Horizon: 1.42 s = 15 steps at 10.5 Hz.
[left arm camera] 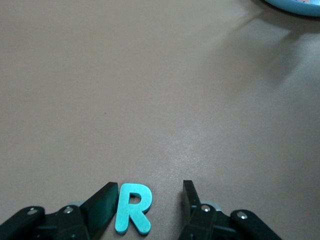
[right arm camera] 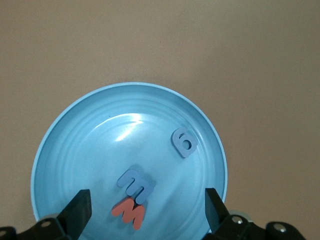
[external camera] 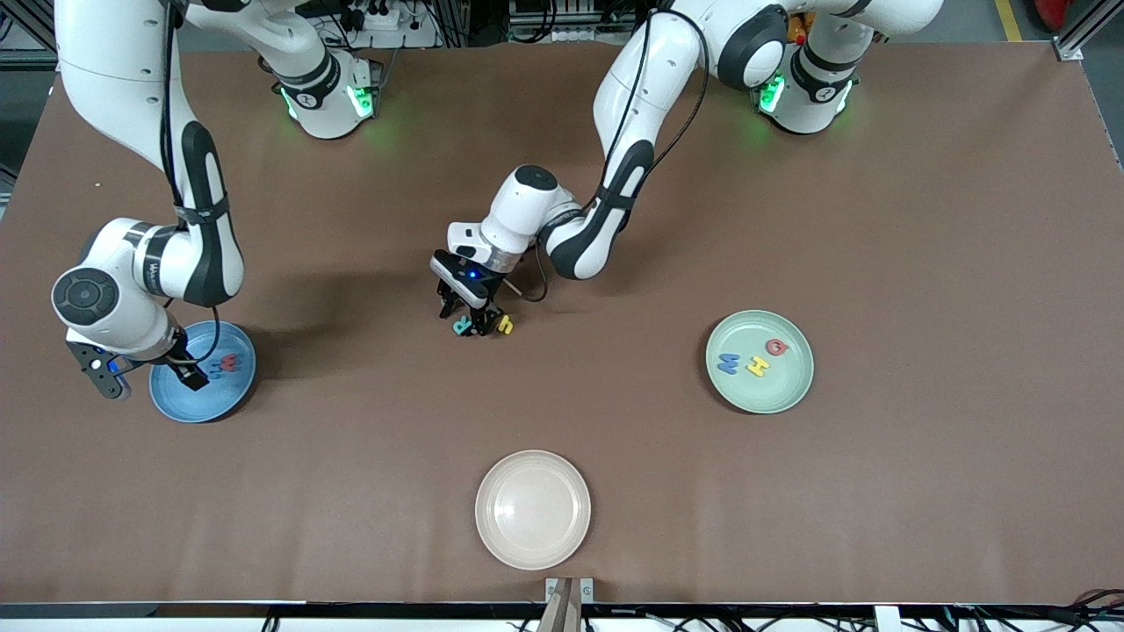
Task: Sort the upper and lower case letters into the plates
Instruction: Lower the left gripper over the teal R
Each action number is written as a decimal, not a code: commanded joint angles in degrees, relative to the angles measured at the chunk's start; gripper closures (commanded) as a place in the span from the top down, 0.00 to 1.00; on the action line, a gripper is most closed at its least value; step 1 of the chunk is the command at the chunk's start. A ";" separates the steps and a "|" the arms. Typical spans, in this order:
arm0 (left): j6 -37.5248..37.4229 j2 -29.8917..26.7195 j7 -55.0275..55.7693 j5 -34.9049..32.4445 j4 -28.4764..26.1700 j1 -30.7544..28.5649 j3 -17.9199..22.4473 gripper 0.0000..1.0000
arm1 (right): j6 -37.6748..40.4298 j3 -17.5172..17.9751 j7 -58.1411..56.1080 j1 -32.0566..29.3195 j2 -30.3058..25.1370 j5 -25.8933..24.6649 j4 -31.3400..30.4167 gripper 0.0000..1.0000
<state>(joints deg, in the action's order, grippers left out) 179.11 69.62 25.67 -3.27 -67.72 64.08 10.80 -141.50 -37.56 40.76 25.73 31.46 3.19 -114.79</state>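
The left gripper (external camera: 471,323) was down at the table (external camera: 790,491) near its middle, its jaws apart on either side of a teal letter R (left arm camera: 133,208) that lay flat on the cloth; one finger (left arm camera: 102,206) stood just beside the letter and the other finger stood off from it with a gap, so nothing was gripped. In the front view a small yellow letter (external camera: 506,325) lay at about three o'clock of that gripper, just beside it. The right gripper (right arm camera: 147,212) hung over the sky blue plate (external camera: 167,404) at the right arm's end of the table, its jaws spread wide and empty. In that plate lay a blue m (right arm camera: 135,184) touching a red letter (right arm camera: 129,213), with a smaller blue letter (right arm camera: 184,142) apart from them at about one o'clock. The mint green plate (external camera: 790,395), toward the left arm's end, held a blue letter (external camera: 728,362), a yellow H (external camera: 757,366) and a red G (external camera: 776,347). A cream-white plate (external camera: 533,509) sat at six o'clock of the table's middle, nearest the front camera.
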 commanded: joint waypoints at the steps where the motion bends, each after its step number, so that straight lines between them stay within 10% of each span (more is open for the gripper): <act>1: -1.48 -0.89 0.87 0.28 -3.73 0.87 0.28 0.41 | 0.35 0.29 -0.33 -0.50 0.27 -1.09 0.80 1.00; 9: -1.83 -1.59 0.96 0.36 -5.14 0.87 0.19 0.00 | 0.79 0.29 0.20 0.29 -0.08 -1.00 0.89 1.00; 15: -20.28 -8.44 -1.67 0.28 -4.87 0.00 0.10 0.00 | 1.49 2.05 7.41 6.62 -0.34 2.94 1.59 1.00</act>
<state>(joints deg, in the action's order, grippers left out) 160.57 63.37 25.64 -3.26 -69.56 64.21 10.86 -140.83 -36.45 47.42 32.83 31.45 4.09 -113.91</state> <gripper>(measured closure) 0.678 0.000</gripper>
